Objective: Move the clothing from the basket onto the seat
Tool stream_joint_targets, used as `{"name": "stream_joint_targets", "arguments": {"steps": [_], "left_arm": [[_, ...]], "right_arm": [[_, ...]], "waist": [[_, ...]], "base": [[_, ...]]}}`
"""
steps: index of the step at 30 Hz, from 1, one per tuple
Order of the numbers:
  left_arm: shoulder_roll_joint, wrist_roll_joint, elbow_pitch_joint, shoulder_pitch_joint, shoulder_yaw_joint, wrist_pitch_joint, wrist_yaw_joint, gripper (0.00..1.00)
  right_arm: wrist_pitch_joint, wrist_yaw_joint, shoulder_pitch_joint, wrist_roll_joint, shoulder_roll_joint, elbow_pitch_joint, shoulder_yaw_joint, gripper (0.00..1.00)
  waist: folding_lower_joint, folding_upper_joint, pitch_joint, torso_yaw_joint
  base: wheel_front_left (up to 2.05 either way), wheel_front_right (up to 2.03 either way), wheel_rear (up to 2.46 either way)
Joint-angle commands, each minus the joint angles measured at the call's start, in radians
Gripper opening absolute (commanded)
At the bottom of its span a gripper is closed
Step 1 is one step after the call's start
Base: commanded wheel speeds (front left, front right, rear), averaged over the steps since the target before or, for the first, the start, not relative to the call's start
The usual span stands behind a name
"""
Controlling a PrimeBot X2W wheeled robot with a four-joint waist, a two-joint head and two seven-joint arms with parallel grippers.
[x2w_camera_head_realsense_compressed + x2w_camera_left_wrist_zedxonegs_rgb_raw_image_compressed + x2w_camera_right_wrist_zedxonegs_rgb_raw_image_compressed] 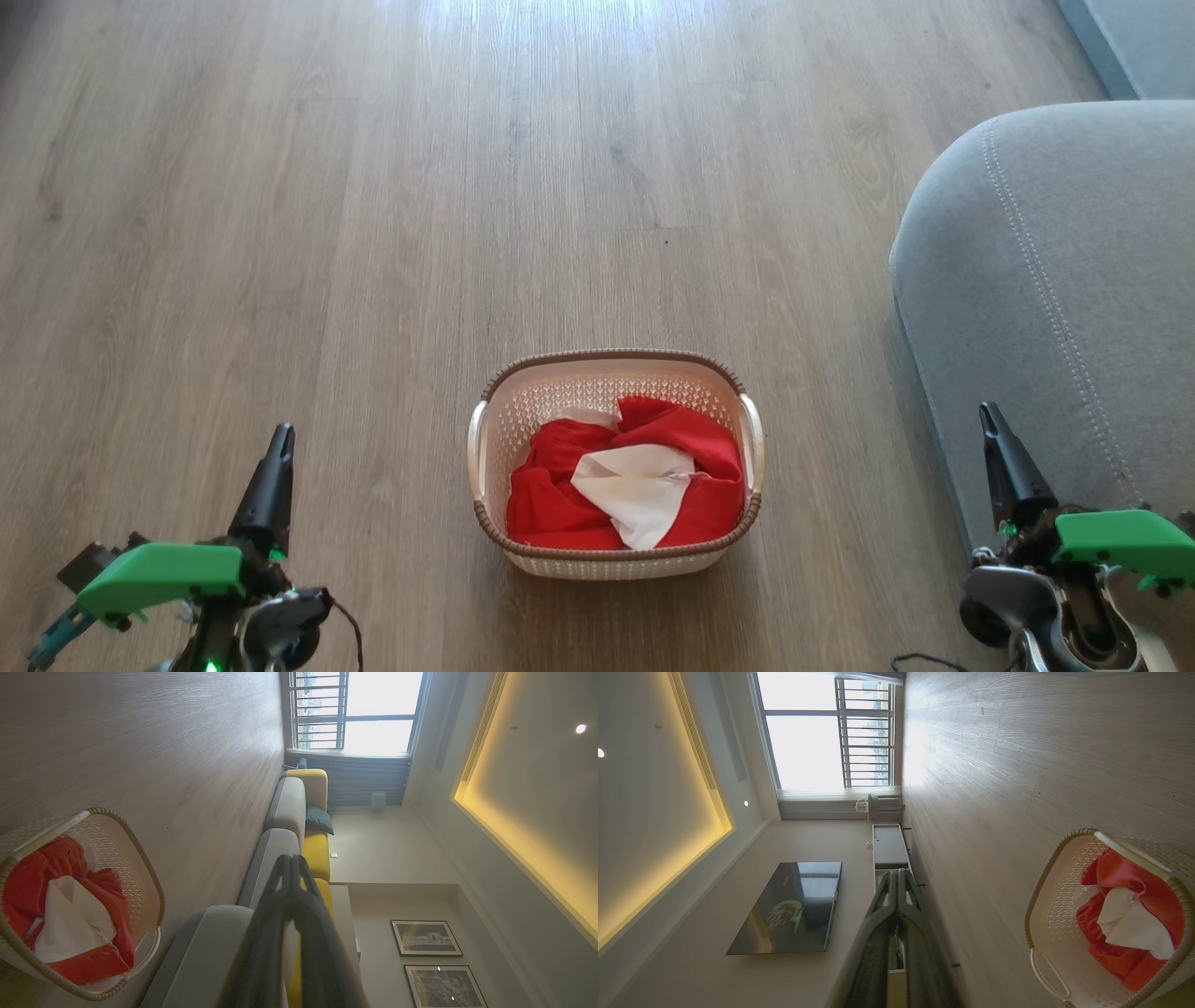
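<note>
On open wood-plank floor (373, 233) I see the cream perforated plastic basket (597, 387) apart from the grey upholstered seat (1055, 261), left gripper (282, 432) and right gripper (986, 412) pinched together.

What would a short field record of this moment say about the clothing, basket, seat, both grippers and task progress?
clothing: red and white garment, bunched inside the basket
basket: cream with a brown rim, upright on the wooden floor
seat: grey cushion, to the robot's right of the basket, nothing on the part in view
left gripper: shut, empty, to the left of the basket
right gripper: shut, empty, in front of the seat
progress: not yet started; neither gripper touches the clothing
</note>
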Motion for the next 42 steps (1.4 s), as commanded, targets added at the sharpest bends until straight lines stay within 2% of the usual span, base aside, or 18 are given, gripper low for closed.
{"name": "stream_joint_targets", "arguments": {"steps": [1,31,32,37,42], "left_arm": [[0.009,0.007,-0.033,-0.048,0.032,0.007,-0.009,0.0],[0.009,0.007,-0.033,-0.048,0.032,0.007,-0.009,0.0],[-0.001,0.0,0.003,0.0,0.0,0.0,0.001,1.0],[-0.009,0.0,0.055,0.03,-0.004,-0.002,0.002,1.0],[-0.008,0.01,0.062,0.016,-0.01,-0.016,0.002,1.0]], "right_arm": [[0.006,0.0,-0.053,-0.002,-0.012,-0.038,0.019,0.0],[0.006,0.0,-0.053,-0.002,-0.012,-0.038,0.019,0.0],[0.0,0.0,0.0,0.0,0.001,0.003,0.0,1.0],[-0.001,0.0,0.028,0.0,0.003,0.058,0.007,1.0],[-0.007,0.0,0.016,-0.009,0.0,0.057,0.013,1.0]], "waist": [[0.0,0.0,0.0,0.0],[0.0,0.0,0.0,0.0],[0.0,0.0,0.0,0.0],[0.0,0.0,0.0,0.0],[0.0,0.0,-0.002,0.0]], "base": [[0.0,0.0,0.0],[0.0,0.0,0.0],[0.0,0.0,0.0],[0.0,0.0,0.0],[0.0,0.0,0.0]]}}
